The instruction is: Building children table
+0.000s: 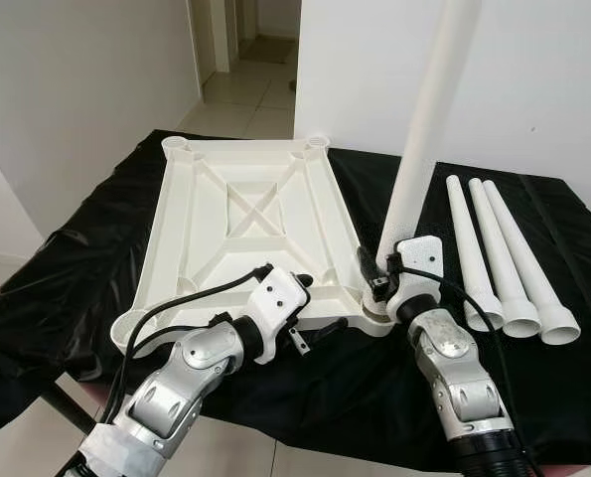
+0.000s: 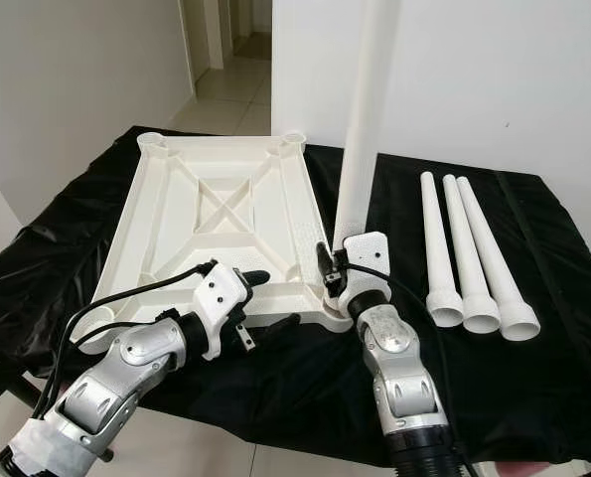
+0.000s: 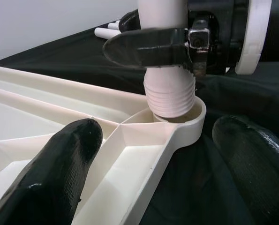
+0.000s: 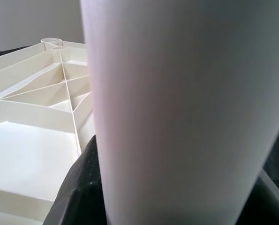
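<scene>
The white ribbed tabletop lies upside down on the black cloth. My right gripper is shut on a long white table leg and holds it upright. The leg's threaded end is just over the tabletop's near right corner socket. In the right wrist view the leg stands close in front of the ribs. My left gripper is open at the tabletop's near rim, just left of that socket. One finger is over the ribs and the other is over the cloth.
Three more white legs lie side by side on the cloth to the right, wide ends toward me. The black-covered table ends just in front of my arms. A white wall stands behind, and a hallway opens at the back.
</scene>
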